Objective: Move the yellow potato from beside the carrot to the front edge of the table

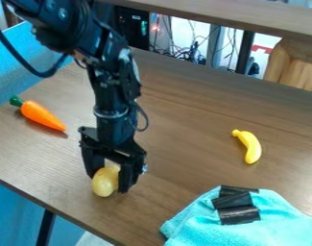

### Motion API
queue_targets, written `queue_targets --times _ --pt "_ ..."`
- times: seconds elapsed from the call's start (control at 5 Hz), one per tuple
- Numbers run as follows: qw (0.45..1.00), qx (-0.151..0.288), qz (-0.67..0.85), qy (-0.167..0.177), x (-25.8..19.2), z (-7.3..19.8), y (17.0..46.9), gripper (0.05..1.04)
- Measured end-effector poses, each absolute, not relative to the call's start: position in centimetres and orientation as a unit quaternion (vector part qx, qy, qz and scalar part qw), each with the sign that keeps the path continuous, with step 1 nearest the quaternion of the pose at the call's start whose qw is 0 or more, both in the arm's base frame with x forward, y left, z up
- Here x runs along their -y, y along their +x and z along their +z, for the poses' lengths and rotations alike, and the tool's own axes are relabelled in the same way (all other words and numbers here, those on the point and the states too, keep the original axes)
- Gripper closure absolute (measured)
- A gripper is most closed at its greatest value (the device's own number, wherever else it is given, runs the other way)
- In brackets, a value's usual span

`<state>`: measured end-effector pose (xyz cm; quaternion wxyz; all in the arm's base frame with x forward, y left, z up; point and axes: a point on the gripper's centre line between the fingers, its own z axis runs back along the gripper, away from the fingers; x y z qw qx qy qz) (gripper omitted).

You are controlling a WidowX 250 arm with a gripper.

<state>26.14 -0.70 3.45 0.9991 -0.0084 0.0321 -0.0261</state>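
1. The black tool (108,184) is hanging down over the near left part of the brown tabletop (184,144), pinching a rounded yellow toy (105,181) between its two fingers.
2. The rounded yellow toy is sitting low between the fingertips, near the tabletop's near left edge.
3. An orange carrot (42,115) is lying farther left and farther back, its green top pointing to the far left.
4. A yellow banana (250,146) is resting well apart, on the right side, curving toward the near edge.
5. A turquoise cloth (280,223) is lying bunched at the near right, with black strips (238,206) crossing its far part.
6. Cables (195,50) are hanging beyond the far edge.
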Motion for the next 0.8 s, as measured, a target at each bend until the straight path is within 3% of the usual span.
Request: queue_targets --times 0.2,0.4,0.6,0.8 --pt "1.000 -0.007 -0.012 -0.009 0.7 5.8 26.4 0.085" --pt "1.000 -0.008 -0.011 0.024 0.8 7.5 27.1 0.085" --pt "0.999 0.003 -0.037 0.025 1.9 9.1 28.4 0.085" --pt "0.998 0.028 -0.064 -0.006 4.3 11.0 30.7 0.085"
